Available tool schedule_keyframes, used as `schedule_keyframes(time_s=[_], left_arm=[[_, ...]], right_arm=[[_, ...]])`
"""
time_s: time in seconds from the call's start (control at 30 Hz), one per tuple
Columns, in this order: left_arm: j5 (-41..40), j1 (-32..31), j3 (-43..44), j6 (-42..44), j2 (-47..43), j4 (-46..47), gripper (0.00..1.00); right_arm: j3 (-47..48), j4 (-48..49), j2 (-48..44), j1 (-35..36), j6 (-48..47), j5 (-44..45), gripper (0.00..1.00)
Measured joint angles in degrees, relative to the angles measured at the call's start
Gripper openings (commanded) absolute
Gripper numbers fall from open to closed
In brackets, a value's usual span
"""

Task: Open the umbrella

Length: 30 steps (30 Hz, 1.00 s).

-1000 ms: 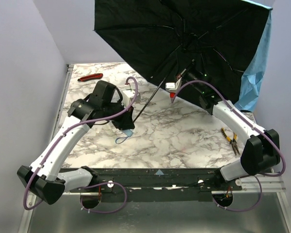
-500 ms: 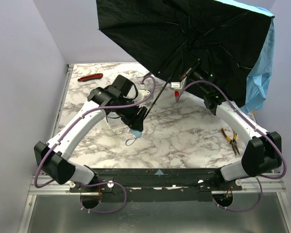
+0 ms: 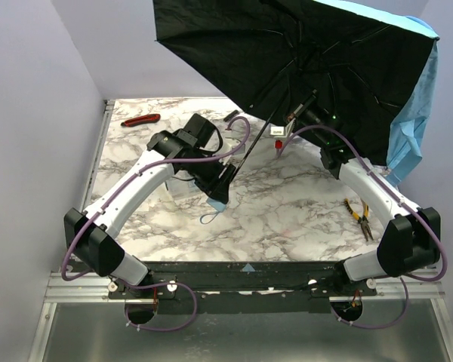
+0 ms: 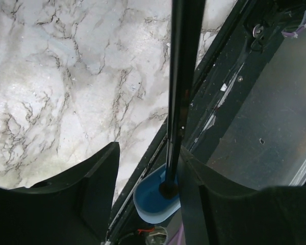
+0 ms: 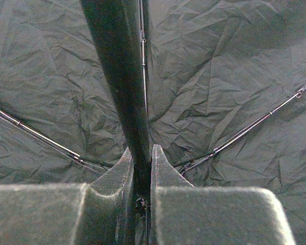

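The left end effector [image 3: 220, 183] has loosened; the umbrella [image 3: 287, 68] spreads wide, underside black.

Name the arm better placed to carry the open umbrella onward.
Right. The right end effector is shut on the umbrella shaft below the canopy, so it likely carries it. The left end effector has its jaws apart around the shaft near the blue handle, gripping nothing.

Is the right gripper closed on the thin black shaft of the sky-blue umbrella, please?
Yes, both fingers of the right gripper pinch the shaft.
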Motion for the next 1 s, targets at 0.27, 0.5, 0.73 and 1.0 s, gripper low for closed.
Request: schedule_keyframes(time_s=[0.27, 0.5, 0.73, 1.0], left_arm=[[0.0, -0.5, -0.9, 0.2, 0.5, 0.4, 0.57], [-0.9, -1.3, 2.8, 0.2, 4.2, -1.0, 0.55], [-0.9, -2.5, 4.1, 0.2, 4.4, -0.3, 0.38], [-0.8, -2.6, 0.0, 1.7, 2.0, 0.1, 0.05]], right_arm=[[-0.6, 0.0, 0.0, 0.1, -0.3, -1.5, 0.00], [-0.6, -0.2, -0.1, -0.2, 0.3, -1.2, 0.00], [-0.8, -0.5, -0.8, -0.5, 0.5, -1.0, 0.00], [-0.9, -0.6, -0.7, -0.2, 0.0, 0.5, 0.09]])
